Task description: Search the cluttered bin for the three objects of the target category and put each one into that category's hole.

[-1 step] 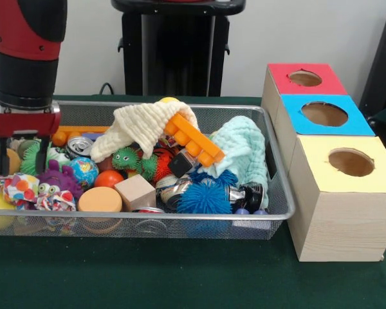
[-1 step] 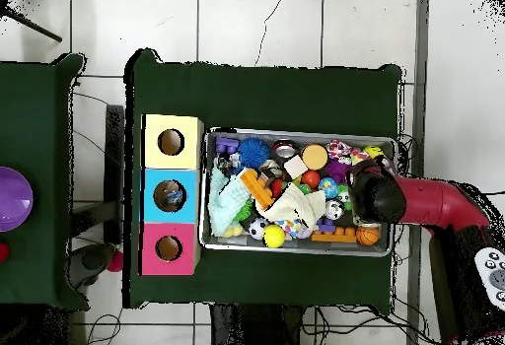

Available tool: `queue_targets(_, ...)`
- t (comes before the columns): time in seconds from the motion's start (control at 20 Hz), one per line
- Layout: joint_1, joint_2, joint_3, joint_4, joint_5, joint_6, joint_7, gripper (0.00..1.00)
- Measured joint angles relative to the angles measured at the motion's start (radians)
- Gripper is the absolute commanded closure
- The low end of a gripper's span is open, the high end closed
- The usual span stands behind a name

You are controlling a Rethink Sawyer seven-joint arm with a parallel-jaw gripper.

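bin: wire mesh bin (image 1: 278, 193) on the green table (image 1: 180, 277), stuffed with toys, pretty chaotic in there

arm: red and black arm (image 1: 26, 58) comes down over the bin's end farthest from the boxes

gripper: the gripper (image 1: 22, 154) has its two dark fingers (image 1: 3, 156) dipped into the clutter there, with a gap between them, so fully open. Honestly can't tell if anything sits between them, toys crowd all around the tips

boxes: three wooden boxes in a row just beside the other end of the bin, each with a round hole on top: yellow-top box (image 1: 344, 193), blue-top box (image 1: 325, 116), red-top box (image 1: 305, 78)

cloths: cream knit cloth (image 1: 145, 125) draped over the middle of the pile, mint knit cloth (image 1: 244, 151) bunched at the end by the boxes

other stuff: orange brick piece (image 1: 193, 138) leaning on the cream cloth, blue spiky ball (image 1: 204, 198) at the front, wooden cube (image 1: 135, 191), orange disc (image 1: 100, 199), globe ball (image 1: 83, 170), purple googly-eyed toy (image 1: 55, 180)

overhead: soccer ball (image 2: 258, 228) and yellow ball (image 2: 274, 235) sit along one long side of the bin
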Motion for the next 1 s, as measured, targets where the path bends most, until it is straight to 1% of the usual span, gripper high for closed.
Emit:
queue_targets(0.25,-0.037,0.042,0.026,-0.029,0.0,0.0,0.0,0.0)
queue_targets(0.45,-0.08,0.071,0.066,-0.053,0.0,0.0,0.0,0.0)
queue_targets(0.7,-0.106,0.09,0.095,-0.076,0.0,0.0,0.0,0.0)
queue_targets(1.0,-0.121,0.102,0.115,-0.083,0.0,0.001,0.0,0.0)
